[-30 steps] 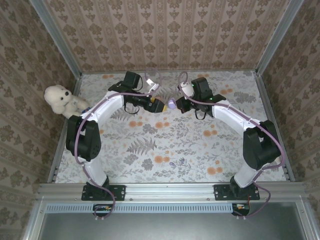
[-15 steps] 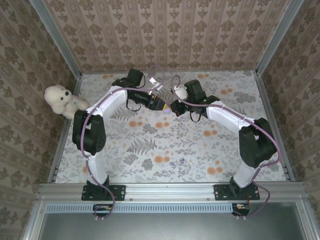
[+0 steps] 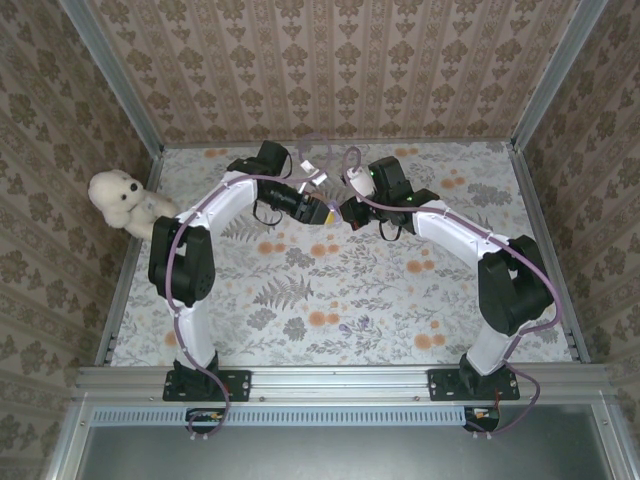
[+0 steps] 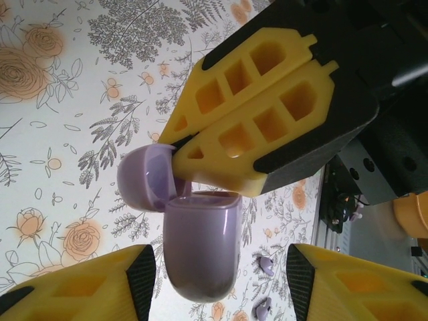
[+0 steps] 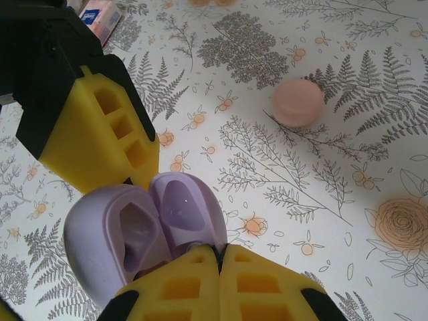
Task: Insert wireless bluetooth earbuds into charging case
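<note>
- Table [image 3: 300,300]: flat top under a pale cloth printed with grey ferns and orange flowers, walled on three sides.
- White plush toy animal [image 3: 120,198]: sitting at the table's left edge, against the side wall.
- Pale pink round ball [image 5: 297,102]: lying on the cloth, apart from everything else.
- Small printed packet, pink and blue [image 5: 100,15]: flat on the cloth.
- First small lilac earbud [image 4: 265,265] and second small lilac earbud [image 4: 258,309]: near each other on the cloth, blurred.

From here I count one charging case [image 4: 200,247], two earbuds [image 4: 265,266] [image 4: 259,308], one pink ball [image 5: 297,101], one plush dog [image 3: 120,198] — and one small box [image 5: 100,16].
</note>
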Motion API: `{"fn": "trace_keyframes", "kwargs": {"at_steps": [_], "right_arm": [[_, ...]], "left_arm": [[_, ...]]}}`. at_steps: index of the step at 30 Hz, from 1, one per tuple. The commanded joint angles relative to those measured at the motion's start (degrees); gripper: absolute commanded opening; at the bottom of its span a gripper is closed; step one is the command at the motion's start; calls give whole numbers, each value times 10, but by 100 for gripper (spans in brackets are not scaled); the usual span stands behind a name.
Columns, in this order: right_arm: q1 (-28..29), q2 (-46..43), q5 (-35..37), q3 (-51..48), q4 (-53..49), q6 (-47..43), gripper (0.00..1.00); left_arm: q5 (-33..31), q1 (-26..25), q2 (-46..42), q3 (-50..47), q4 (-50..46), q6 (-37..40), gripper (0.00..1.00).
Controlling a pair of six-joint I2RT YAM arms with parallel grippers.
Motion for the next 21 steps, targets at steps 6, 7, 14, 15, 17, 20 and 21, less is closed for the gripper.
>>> {"fn": "trace_keyframes", "kwargs": {"at_steps": [6, 7, 14, 15, 17, 20, 21], "right_arm": [[3, 8, -18, 17, 3, -11, 0], [3, 8, -19, 17, 2, -11, 0], [4, 10, -23, 19, 4, -9, 0], [4, 10, -23, 19, 4, -8, 0], [5, 11, -23, 19, 4, -8, 0], [5, 11, -23, 18, 5, -8, 0], [6, 11, -23, 18, 5, -7, 0]], "left_arm": [[27, 5, 15, 20, -6, 13, 54], [28, 3, 15, 20, -6, 14, 54], [29, 2, 17, 20, -1, 11, 48], [29, 2, 18, 20, 0, 9, 47], [29, 1, 19, 21, 2, 8, 44], [29, 0, 20, 20, 4, 8, 41], [29, -1, 19, 21, 4, 7, 39]]}}
